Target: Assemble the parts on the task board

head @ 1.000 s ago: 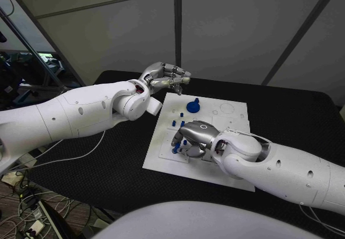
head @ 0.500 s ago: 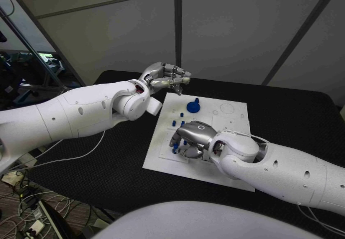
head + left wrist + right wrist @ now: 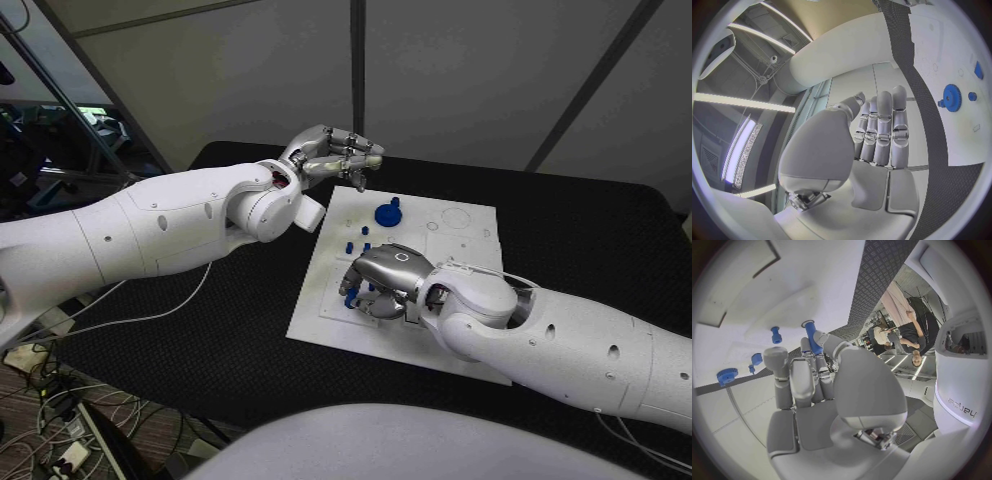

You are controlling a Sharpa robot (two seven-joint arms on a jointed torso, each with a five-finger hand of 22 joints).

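The white task board (image 3: 459,243) lies mid-table. On its far part sits a blue gear (image 3: 387,213), also seen as the blue gear (image 3: 951,96) and the blue gear (image 3: 727,375). Small blue pegs (image 3: 352,245) stand to the near side of the gear. My right hand (image 3: 384,275) rests low over the board's near-left part and pinches a long blue peg (image 3: 811,337) between thumb and fingertips. Two short pegs (image 3: 775,334) stand on the board just beyond it. My left hand (image 3: 335,155) hovers above the board's far-left corner, fingers straight and together with nothing seen in them.
Black table (image 3: 577,220) surrounds the board on all sides. A grey cable (image 3: 159,312) trails over the table's left edge. My left forearm (image 3: 173,225) spans the table's left side and my right forearm (image 3: 577,335) crosses the board's right edge.
My right hand has shifted slightly toward the board's left edge and turned a little. The left hand has stayed where it was.
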